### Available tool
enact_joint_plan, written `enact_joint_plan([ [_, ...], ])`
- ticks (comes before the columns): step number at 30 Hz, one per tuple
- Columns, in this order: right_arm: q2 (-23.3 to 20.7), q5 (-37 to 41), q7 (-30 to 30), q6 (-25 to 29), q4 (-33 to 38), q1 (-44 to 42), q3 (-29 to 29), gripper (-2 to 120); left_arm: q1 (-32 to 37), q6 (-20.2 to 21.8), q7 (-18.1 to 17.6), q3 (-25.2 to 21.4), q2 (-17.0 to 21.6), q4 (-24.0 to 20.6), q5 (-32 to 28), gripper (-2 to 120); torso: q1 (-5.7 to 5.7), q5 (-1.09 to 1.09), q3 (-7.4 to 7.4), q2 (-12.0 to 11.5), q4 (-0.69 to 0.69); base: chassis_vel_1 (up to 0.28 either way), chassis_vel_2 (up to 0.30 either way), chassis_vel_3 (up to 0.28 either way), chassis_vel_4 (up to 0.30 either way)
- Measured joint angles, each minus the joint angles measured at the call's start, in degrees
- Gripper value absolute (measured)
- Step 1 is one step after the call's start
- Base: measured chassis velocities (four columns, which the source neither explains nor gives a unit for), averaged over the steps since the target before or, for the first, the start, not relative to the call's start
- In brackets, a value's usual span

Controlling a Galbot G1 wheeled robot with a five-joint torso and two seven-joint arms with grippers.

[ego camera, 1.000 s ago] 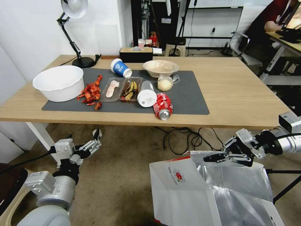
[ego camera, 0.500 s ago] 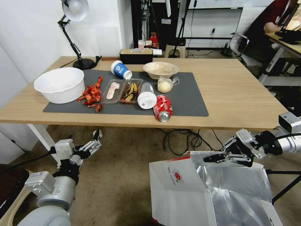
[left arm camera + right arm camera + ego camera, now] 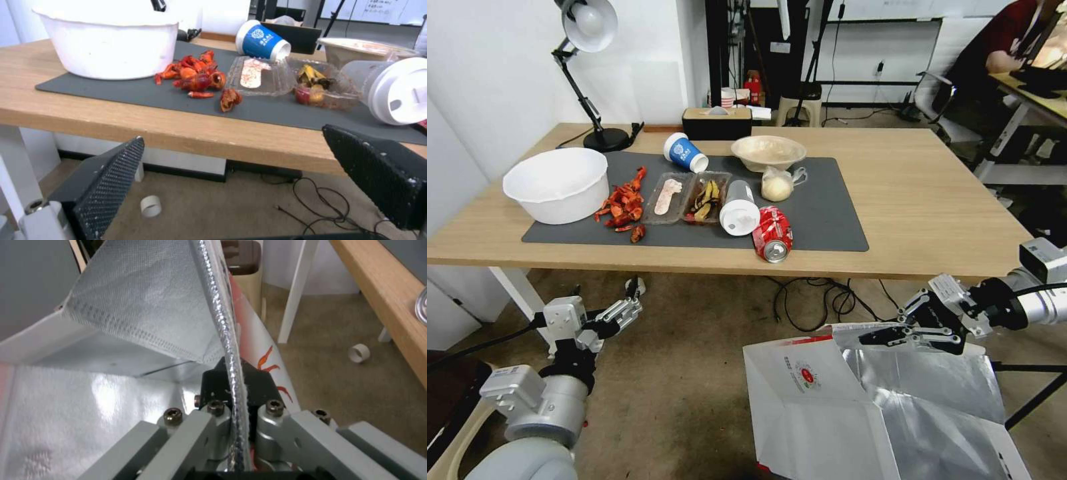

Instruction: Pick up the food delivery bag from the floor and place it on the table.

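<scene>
Your right gripper [image 3: 887, 335] pinches the food delivery bag's [image 3: 820, 400] foil rim at lower right — left gripper [image 3: 627, 308], jaws spread, lower left.

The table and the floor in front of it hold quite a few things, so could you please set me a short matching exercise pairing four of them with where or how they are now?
Things:
1. bag
2. red can
3. blue cup
4. left gripper

States:
A. lying on its side at the mat's near edge
B. open, held low in front of the table
C. rim pinched by the right gripper, below table height
D. tipped over at the mat's far side

Pairs: 1-C, 2-A, 3-D, 4-B
</scene>
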Motion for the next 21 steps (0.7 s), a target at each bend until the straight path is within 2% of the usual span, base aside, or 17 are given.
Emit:
enact_joint_plan([
  [21,-0.1,0.2,0.0,0.0,0.3,-0.1,0.4,0,0.1,-0.2,0.1,0.0,-0.1,0.0,0.1,100,1.57,0.00,2.07,3.7,0.00,0.000,0.000,0.000,0.000],
])
